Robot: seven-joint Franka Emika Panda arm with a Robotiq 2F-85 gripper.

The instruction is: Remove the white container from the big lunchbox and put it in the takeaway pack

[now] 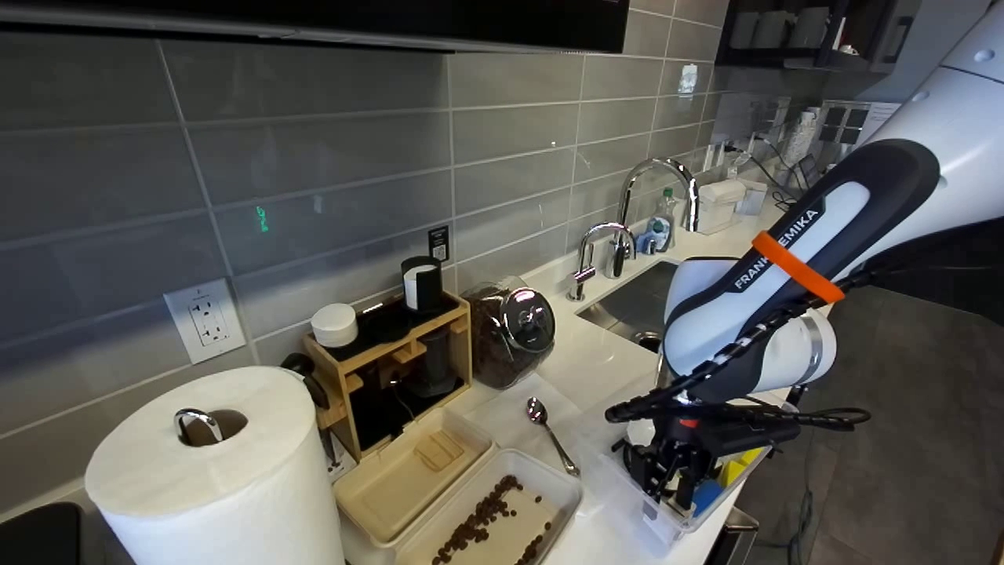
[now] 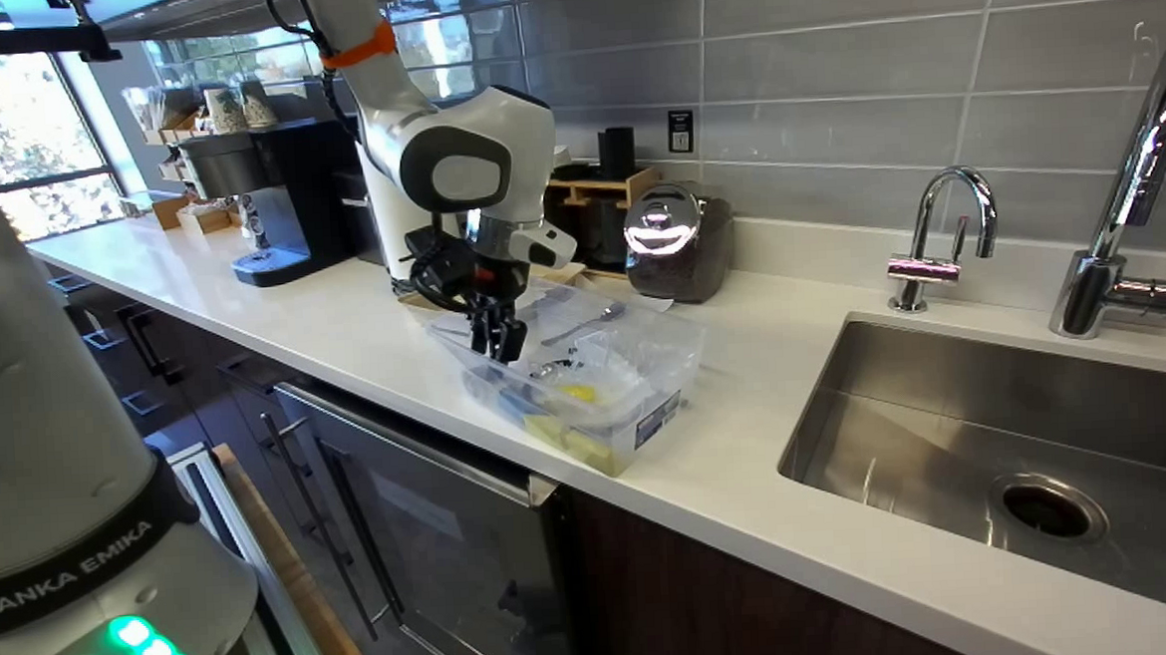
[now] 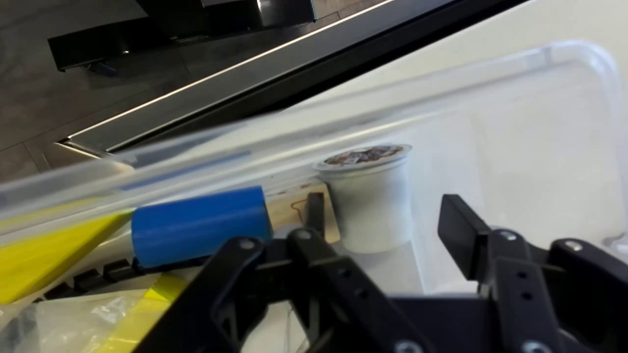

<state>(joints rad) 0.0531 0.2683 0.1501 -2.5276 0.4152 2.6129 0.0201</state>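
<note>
White cup (image 3: 375, 208) is inside the clear lunchbox (image 2: 670, 363), close to a long wall; its top is patterned brown. Upright or tipped: cannot tell. Gripper (image 3: 386, 221) reaches down into the lunchbox, fingers (image 3: 458, 235) apart; in the wrist view the cup shows in the gap between them, contact undetermined. Left of the cup in that view, in order: pale brown block (image 3: 289, 206), blue cylinder (image 3: 201, 225), yellow piece (image 3: 49, 260). Takeaway pack (image 1: 392, 486), in an exterior view: tan, near the lunchbox, dark beans (image 1: 486, 512) strewn over the half nearer to it. Spoon (image 1: 555, 441) lies just beside the pack. Wooden rack (image 1: 384, 348) directly behind the pack; glass jar (image 1: 506, 345) next to the rack. Both near the tiled wall (image 1: 337, 141).
</note>
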